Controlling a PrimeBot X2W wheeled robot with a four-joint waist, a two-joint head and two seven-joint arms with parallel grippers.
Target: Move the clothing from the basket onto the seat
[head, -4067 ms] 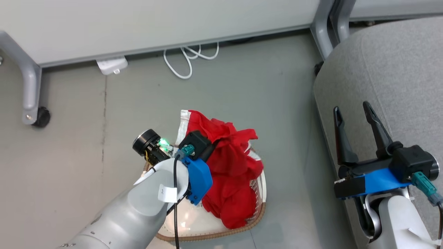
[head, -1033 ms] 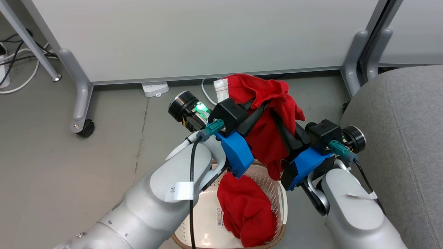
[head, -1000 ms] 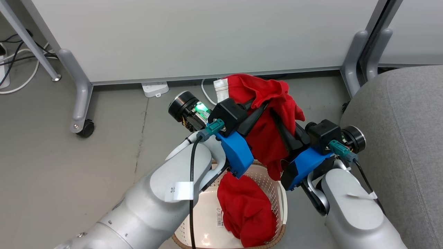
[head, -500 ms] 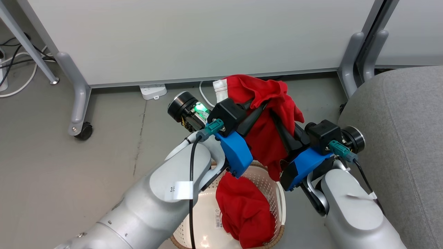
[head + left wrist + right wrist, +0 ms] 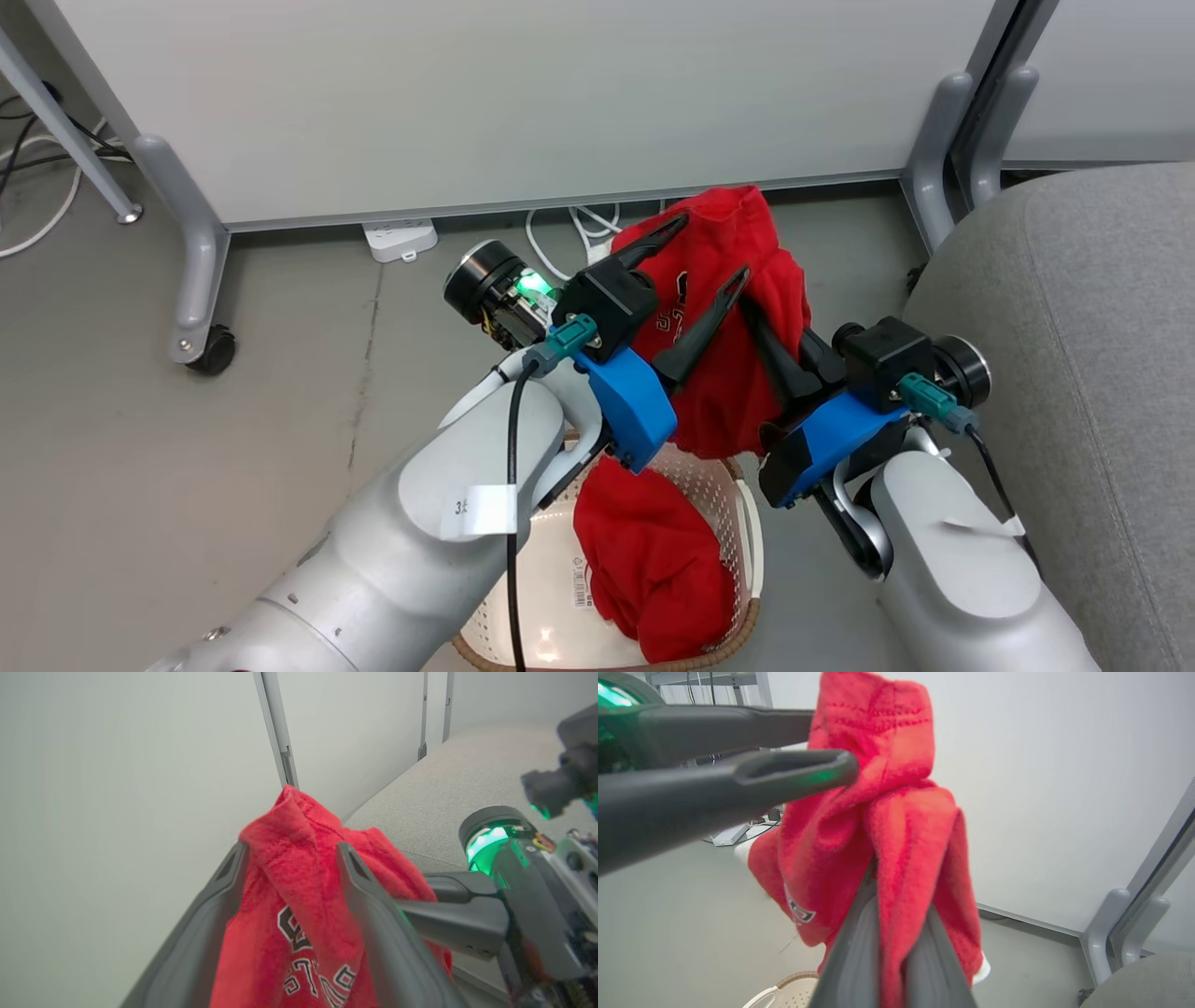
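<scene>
- grey floor (image 5: 280, 420) runs up to a pale wall panel (image 5: 513, 93) on grey legs, one leg ending in a black wheel (image 5: 207, 350).
- a red shirt (image 5: 724, 401) with white and dark lettering hangs in the air above the far end of the basket (image 5: 551, 607), clear of the floor.
- the right gripper (image 5: 761, 322) is pressed together on a thick fold of that shirt, which bunches over its fingertips in the right wrist view.
- the left gripper (image 5: 714, 247) has its fingers spread wide, one on each side of the shirt's top fold, with the fold standing between them; it is not pinching the cloth.
- the two grippers point toward each other, with the shirt between them.
- a second red piece (image 5: 653, 569) lies crumpled in the basket, against its right side, beside a label on the base.
- the cream basket with its brown rim stands on the floor under the left forearm.
- the grey seat (image 5: 1102, 327) is to the robot's right, just beside the basket, with no clothing on the part in view.
- a white power strip (image 5: 400, 239) and a looped white cable (image 5: 569, 224) lie at the foot of the panel.
</scene>
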